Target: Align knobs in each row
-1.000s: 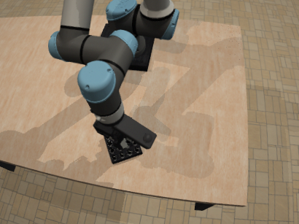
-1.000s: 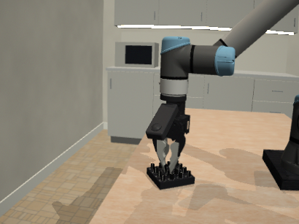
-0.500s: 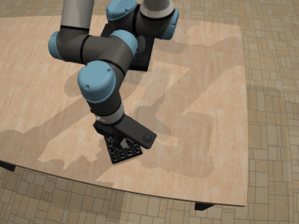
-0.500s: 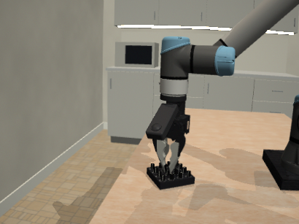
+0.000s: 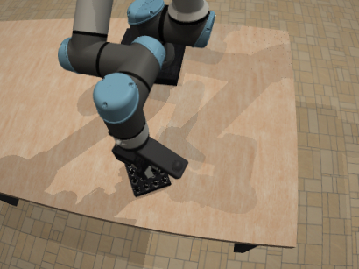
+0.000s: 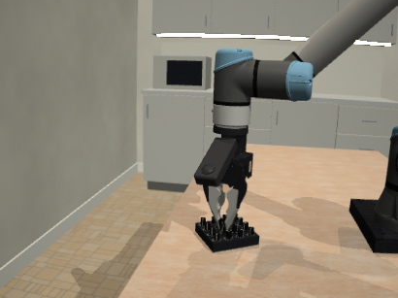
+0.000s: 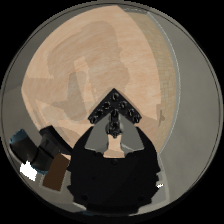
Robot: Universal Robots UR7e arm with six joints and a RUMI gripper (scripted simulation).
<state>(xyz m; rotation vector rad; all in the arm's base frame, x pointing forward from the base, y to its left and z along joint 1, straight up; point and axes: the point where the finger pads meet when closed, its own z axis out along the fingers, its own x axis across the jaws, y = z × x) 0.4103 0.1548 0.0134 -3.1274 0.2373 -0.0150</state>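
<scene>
The black knob box [image 5: 148,181] sits on the wooden table near its front edge; it also shows in the exterior view [image 6: 227,235] and in the wrist view [image 7: 115,111]. It carries rows of small black knobs; their marks are too small to read. My gripper [image 5: 149,173] [image 6: 226,220] stands upright over the box with its fingertips down among the knobs. In the wrist view the two fingers are closed on one knob [image 7: 115,125] in the near middle of the box. The arm hides part of the box in the top view.
The robot's black base [image 5: 162,65] stands at the back middle of the table, also seen at the right in the exterior view [image 6: 379,222]. The table's front edge lies close to the box. Cabinets and a microwave [image 6: 183,72] stand beyond the table.
</scene>
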